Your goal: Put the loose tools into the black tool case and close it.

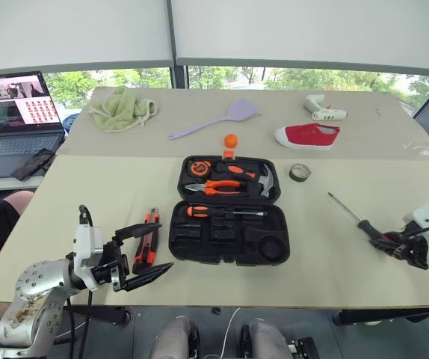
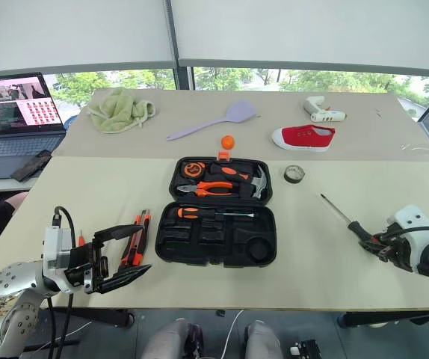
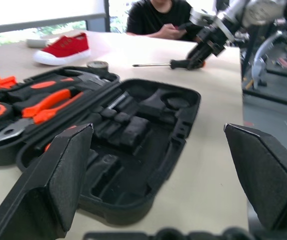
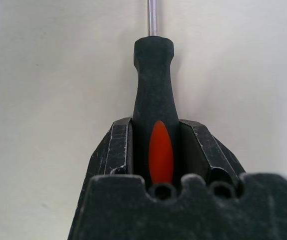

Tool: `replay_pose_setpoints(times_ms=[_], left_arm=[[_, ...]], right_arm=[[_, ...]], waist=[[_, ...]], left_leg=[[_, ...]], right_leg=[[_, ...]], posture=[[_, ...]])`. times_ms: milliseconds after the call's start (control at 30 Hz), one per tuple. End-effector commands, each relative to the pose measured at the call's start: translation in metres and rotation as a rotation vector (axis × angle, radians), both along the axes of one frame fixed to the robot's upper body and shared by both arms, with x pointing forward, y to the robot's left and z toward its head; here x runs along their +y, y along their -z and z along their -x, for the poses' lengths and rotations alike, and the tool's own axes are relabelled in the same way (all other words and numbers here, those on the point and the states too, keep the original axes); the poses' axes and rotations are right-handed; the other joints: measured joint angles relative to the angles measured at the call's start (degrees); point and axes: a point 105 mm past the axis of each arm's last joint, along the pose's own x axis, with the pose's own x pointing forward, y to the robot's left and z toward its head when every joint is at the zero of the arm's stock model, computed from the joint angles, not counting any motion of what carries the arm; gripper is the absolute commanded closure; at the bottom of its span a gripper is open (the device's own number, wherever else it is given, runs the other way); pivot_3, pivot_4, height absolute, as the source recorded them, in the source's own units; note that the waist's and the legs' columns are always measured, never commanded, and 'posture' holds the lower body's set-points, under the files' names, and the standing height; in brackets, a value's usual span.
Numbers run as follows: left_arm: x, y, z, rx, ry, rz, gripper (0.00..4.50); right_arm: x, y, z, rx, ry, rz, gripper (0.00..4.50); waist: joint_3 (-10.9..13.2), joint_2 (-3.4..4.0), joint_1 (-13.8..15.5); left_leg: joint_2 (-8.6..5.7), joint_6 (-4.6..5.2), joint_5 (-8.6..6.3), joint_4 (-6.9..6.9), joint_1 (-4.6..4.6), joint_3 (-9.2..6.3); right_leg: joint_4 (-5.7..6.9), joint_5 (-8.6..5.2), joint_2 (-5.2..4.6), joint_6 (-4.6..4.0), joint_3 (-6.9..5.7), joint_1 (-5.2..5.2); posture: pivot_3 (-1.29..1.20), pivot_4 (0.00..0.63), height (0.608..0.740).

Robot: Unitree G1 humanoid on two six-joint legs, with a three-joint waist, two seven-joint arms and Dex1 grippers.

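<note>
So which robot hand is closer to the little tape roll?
Right. The right gripper is nearer to the tape roll, clamped on a screwdriver; the left gripper sits left of the tool case.

Head stereo downward; wrists close-up.

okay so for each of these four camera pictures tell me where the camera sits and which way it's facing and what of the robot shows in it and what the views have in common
Left eye view: on the head, looking forward and down at the table; left gripper open, right gripper shut on the screwdriver.
Right eye view: the head's other eye, same scene; black tool case lies open mid-table.
Left wrist view: along the left gripper's spread fingers across the case toward the right gripper.
Right wrist view: along its fingers clamping the screwdriver's handle.
Shared: all four show the screwdriver.
</note>
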Motion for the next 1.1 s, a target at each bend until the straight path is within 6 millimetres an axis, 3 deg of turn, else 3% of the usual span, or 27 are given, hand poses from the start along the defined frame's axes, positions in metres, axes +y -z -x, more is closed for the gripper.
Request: replay_pose_setpoints(times_ms=[33, 133, 200, 300, 400, 667, 1100], left_arm=[[0.009, -0.013, 0.001, -0.042, -0.035, 0.02, 0.0], [0.021, -0.006, 0.001, -0.022, -0.062, -0.007, 0.0], [0.028, 0.0, 0.0, -0.014, -0.084, -0.026, 0.0], [0.038, 0.004, -0.001, -0.017, -0.131, -0.044, 0.0], [0.043, 0.006, 0.0, -0.016, -0.154, -0.058, 0.0], [0.038, 0.008, 0.008, -0.02, -0.157, -0.061, 0.0], [0.02, 0.002, 0.002, -0.056, -0.117, -0.058, 0.0]], right_arm=[[0.064, -0.056, -0.007, -0.189, -0.399, 0.009, 3.49], [0.123, -0.054, -0.01, -0.121, -0.67, 0.02, 3.49], [0.155, -0.053, -0.021, -0.101, -0.762, 0.048, 3.49], [0.189, -0.047, -0.037, -0.066, -0.833, 0.113, 3.49], [0.21, -0.037, -0.047, -0.006, -0.86, 0.16, 3.49], [0.215, -0.02, -0.056, 0.097, -0.88, 0.286, 3.49], [0.231, -0.017, -0.044, 0.132, -0.885, 0.241, 3.49]], waist=[[0.07, 0.1, -0.87], [0.11, 0.08, -1.52], [0.15, 0.01, -1.44], [0.23, 0.01, -1.07], [0.25, 0.0, -0.29], [0.25, -0.01, -0.03], [0.25, -0.01, -0.81]], left_leg=[[0.01, -0.02, 0.01, -0.01, 0.01, 0.0], [0.09, -0.09, 0.04, -0.09, 0.13, 0.01], [0.12, -0.15, 0.05, -0.11, 0.14, -0.02], [0.06, -0.17, 0.05, -0.07, -0.07, -0.01], [0.0, -0.63, 0.35, 0.05, -0.55, 0.0], [-0.11, -0.55, 0.3, 0.12, -0.99, 0.04], [-0.03, -0.63, 0.35, 0.1, -0.9, 0.02]], right_leg=[[0.0, 0.0, 0.03, 0.0, 0.01, 0.0], [0.02, -0.04, 0.12, 0.04, 0.05, 0.0], [0.04, -0.04, 0.15, -0.06, -0.02, -0.03], [0.1, -0.01, 0.05, -0.14, -0.04, -0.3], [0.17, 0.04, -0.04, -0.19, -0.12, -0.85], [0.03, 0.09, -0.11, -0.08, -0.32, -0.92], [0.2, 0.1, -0.01, -0.1, -0.32, -0.91]], posture=[[0.0, 0.15, 0.74], [0.0, 0.15, 0.74], [0.0, 0.15, 0.74], [0.0, 0.15, 0.74], [0.0, 0.15, 0.74], [0.0, 0.15, 0.74], [0.0, 0.15, 0.74]])
